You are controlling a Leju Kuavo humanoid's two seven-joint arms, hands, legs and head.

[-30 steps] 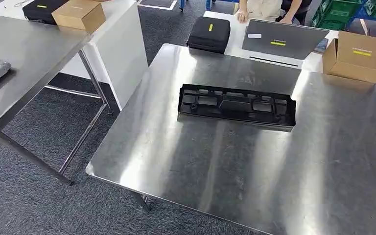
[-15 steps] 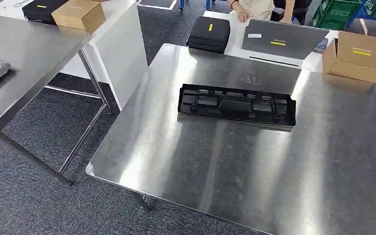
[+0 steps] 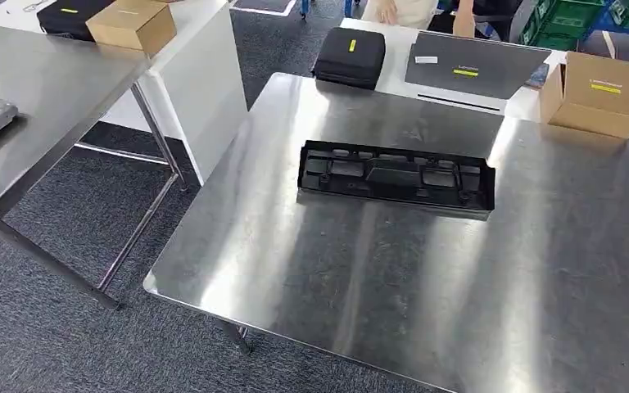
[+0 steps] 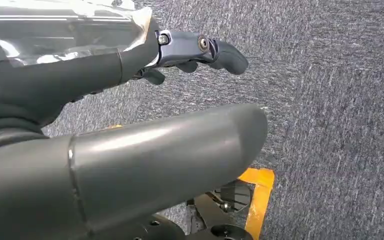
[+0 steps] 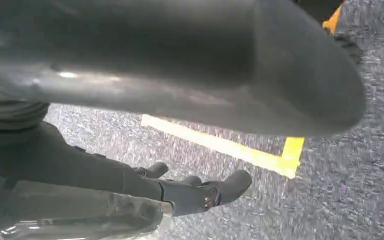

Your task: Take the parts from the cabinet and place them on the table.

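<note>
My left hand (image 4: 130, 100) hangs above grey carpet (image 4: 340, 125), fingers (image 4: 220, 50) extended and apart, holding nothing. My right hand (image 5: 155, 100) likewise hangs over carpet crossed by yellow floor tape (image 5: 230, 147), fingers (image 5: 225, 187) spread, nothing in its grasp. In the head view, the black plastic part (image 3: 395, 178) lies flat at centre frame, on the far half of the steel table (image 3: 459, 311). Beyond it, upper frame: a black case (image 3: 349, 57), a grey laptop (image 3: 473, 65) and, upper right, a cardboard box (image 3: 596, 94). A second steel table (image 3: 41, 106) occupies the upper left.
</note>
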